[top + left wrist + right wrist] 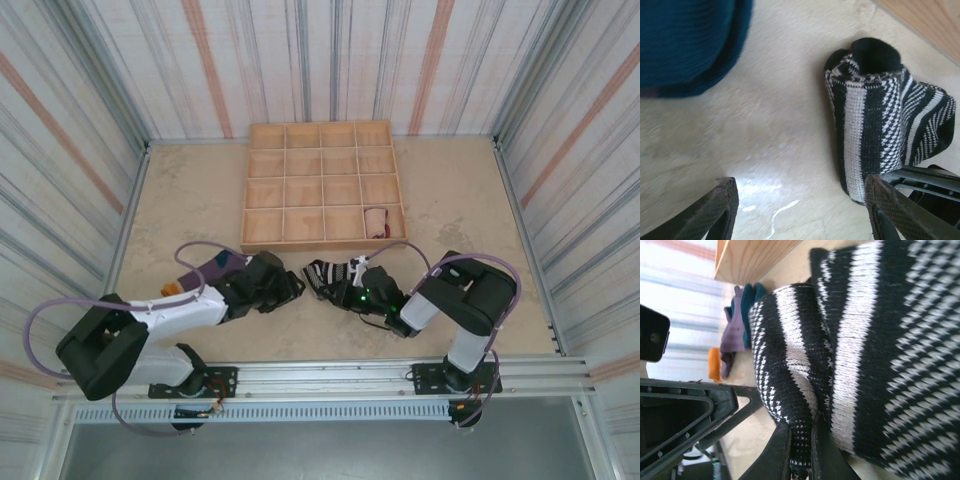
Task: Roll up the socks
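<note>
The black-and-white striped sock (328, 274) lies bunched on the table between my two grippers. My right gripper (801, 455) is shut on a fold of that striped sock (840, 340). In the top view the right gripper (340, 288) sits at the sock's right side. My left gripper (800, 200) stands open over bare table, its right finger (882, 202) at the edge of the striped sock (875, 130). From above, the left gripper (292, 285) is just left of the sock. The purple sock (213, 265) with a teal toe (685, 40) lies behind the left arm. A peach sock (376, 221) sits rolled in a tray compartment.
The wooden compartment tray (325, 245) stands just beyond both grippers, its near rim close to the striped sock. Striped walls enclose the table on three sides. The left gripper's black fingers (695, 405) reach into the right wrist view at lower left.
</note>
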{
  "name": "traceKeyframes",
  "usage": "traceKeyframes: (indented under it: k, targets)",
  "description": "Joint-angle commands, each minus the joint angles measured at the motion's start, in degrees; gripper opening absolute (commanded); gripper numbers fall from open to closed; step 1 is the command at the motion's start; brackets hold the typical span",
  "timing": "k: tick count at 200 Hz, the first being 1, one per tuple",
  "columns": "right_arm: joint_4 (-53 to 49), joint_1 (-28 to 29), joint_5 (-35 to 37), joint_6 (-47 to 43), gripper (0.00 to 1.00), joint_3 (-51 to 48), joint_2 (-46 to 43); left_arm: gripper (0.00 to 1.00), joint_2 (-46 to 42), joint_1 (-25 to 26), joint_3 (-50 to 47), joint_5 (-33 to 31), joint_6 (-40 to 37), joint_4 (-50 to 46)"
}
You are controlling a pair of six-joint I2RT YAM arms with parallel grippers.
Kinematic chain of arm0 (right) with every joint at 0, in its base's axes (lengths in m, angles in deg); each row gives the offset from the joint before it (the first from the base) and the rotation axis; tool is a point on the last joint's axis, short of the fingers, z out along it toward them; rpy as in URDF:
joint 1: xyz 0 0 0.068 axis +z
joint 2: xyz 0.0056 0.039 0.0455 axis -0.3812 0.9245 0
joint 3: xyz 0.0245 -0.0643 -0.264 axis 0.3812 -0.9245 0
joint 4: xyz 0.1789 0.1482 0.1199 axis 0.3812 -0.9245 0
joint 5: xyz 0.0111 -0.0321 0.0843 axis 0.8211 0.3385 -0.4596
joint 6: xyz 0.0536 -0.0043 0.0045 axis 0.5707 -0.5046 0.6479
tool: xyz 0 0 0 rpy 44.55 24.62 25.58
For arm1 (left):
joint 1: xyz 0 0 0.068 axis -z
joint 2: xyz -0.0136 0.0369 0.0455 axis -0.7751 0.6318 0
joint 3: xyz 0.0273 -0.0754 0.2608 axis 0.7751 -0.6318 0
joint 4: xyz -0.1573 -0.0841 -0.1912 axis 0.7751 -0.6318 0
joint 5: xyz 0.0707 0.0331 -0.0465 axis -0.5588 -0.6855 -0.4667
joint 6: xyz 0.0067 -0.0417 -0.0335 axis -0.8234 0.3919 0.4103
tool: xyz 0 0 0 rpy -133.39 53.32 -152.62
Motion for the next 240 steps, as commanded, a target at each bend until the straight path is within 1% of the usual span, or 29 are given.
traceKeyframes:
  k: [1,46,101,117,122,135,159,202,231,240]
  targets:
    - [-8.24,-2.03,-0.28,9.72,0.0,-3.44,3.58,0.67,2.43,-0.52,2.87,-0.81,-3.63,1.12]
    - [-8.47,-3.51,0.0,14.64,0.0,-5.4,5.78,0.66,8.08,-0.51,6.45,-0.13,-5.26,3.05]
    - [-10.13,-3.87,0.82,16.75,0.0,-5.91,8.14,0.65,13.44,-0.47,10.17,0.31,-6.05,4.62]
    - [-10.21,-3.81,1.25,17.38,0.0,-6.29,8.35,0.63,14.73,-0.45,11.47,0.51,-6.12,4.46]
    - [-10.13,-3.82,1.52,17.69,0.0,-6.5,8.37,0.62,15.15,-0.45,11.8,0.51,-6.17,4.33]
    - [-10.19,-3.86,2.07,17.67,0.0,-6.95,8.1,0.56,16.47,-0.45,13.0,0.45,-6.4,3.44]
    - [-11.53,-3.85,2.03,17.07,0.0,-6.97,7.26,0.5,18.56,-0.38,14.37,0.96,-6.42,3.34]
    - [-14.62,-4.2,2.36,15.68,0.0,-6.77,5.5,0.52,20.92,-0.02,14.23,1.03,-6.24,7.23]
    - [-17.04,-5.1,2.03,14.48,0.0,-6.53,3.53,0.5,22.44,-0.01,14.54,0.92,-6.32,8.26]
    - [-18.17,-5.37,1.79,13.98,0.0,-6.25,2.81,0.47,22.83,-0.01,14.66,1.02,-6.32,8.68]
